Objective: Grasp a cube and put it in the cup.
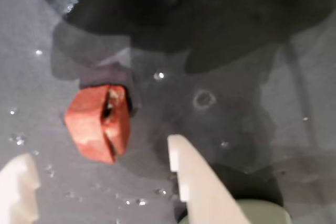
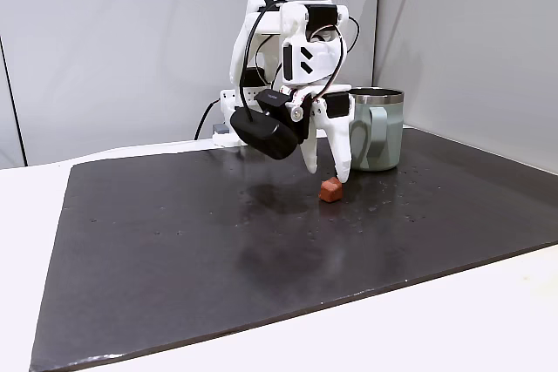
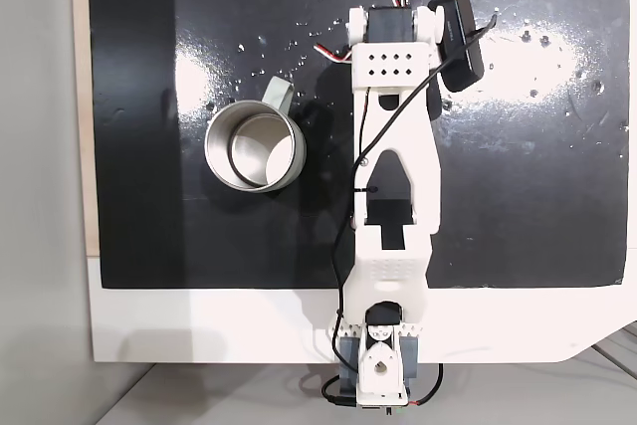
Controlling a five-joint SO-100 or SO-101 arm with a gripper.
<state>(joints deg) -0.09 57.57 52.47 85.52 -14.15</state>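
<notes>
White printed arm [image 3: 398, 196] with black servos and black cables.

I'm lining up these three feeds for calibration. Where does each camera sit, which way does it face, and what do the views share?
Wrist view: rides on the arm, looks down at the mat; open pincer fingers frame the cube.
A fixed view: low at the table's side, facing the arm, cube and cup.
Another fixed view: overhead, looking straight down on arm and cup.
Shared: both fixed views show arm and cup.
</notes>
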